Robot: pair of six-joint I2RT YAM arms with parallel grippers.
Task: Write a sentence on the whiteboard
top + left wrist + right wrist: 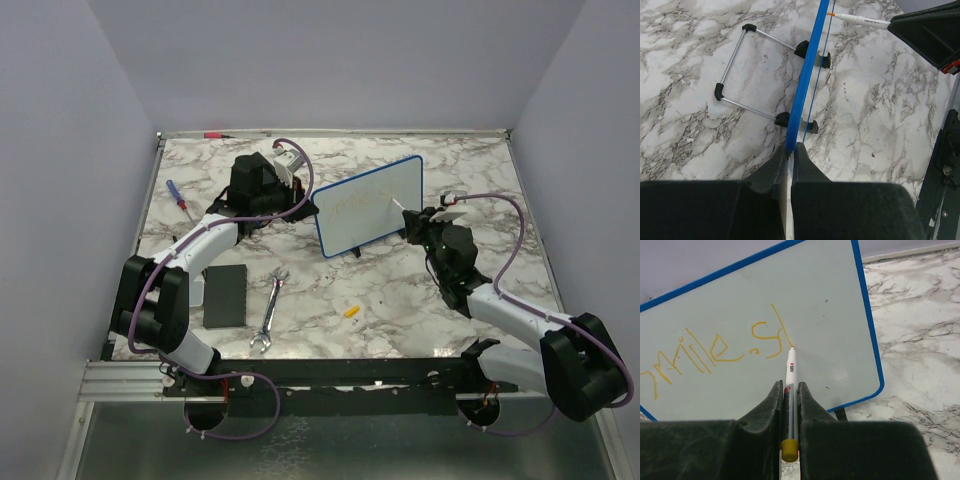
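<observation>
The whiteboard [368, 205], white with a blue frame, stands tilted on the marble table. My left gripper [791, 149] is shut on its blue edge [802, 85], seen edge-on in the left wrist view. My right gripper [790, 386] is shut on a white marker [791, 375] with a yellow end cap. The marker's tip touches the board's face [830, 315] just right of the writing. The sentence [715, 347] is yellow handwriting that reads roughly "smile st". In the top view the right gripper [425, 217] is at the board's right side and the left gripper [300, 195] at its left edge.
A wrench [270, 310], a black pad [226, 295] and a small yellow cap [351, 310] lie on the near table. A blue-handled screwdriver [177, 194] lies at the left, a red marker [213, 133] at the back edge. The board's wire stand [747, 70] sticks out behind.
</observation>
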